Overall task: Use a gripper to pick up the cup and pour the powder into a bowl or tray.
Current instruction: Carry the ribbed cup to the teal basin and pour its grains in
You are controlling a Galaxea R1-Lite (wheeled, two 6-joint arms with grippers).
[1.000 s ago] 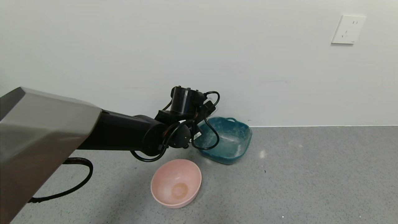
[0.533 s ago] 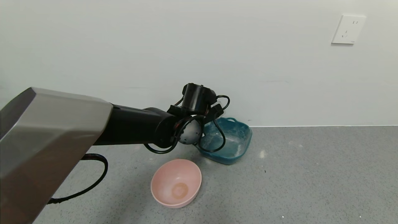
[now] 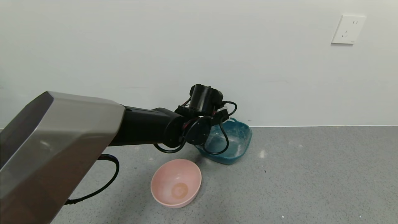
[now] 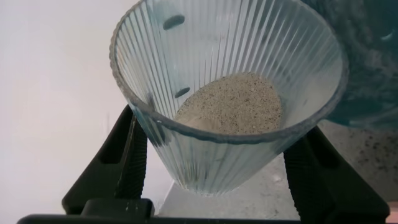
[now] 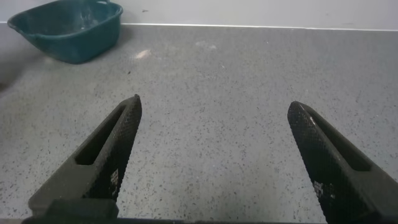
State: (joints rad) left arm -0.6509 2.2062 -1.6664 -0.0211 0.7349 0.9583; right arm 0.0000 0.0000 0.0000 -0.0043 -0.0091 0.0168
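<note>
Left wrist view — left tool [image 4: 217, 165] grips cup [image 4: 230, 87] — powder [image 4: 233, 106] inside.

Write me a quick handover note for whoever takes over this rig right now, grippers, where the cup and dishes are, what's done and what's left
Left gripper: shut on the cup, held over the near-left edge of the teal dish by the wall.
Right gripper: open, empty, low over the bare counter.
Powder: a pile is still in the cup; the dish holds only white smears.
Pink bowl: in front of the dish, holding no powder pile.
Done: cup picked up and carried over.
Left: pour the powder into the dish.
</note>
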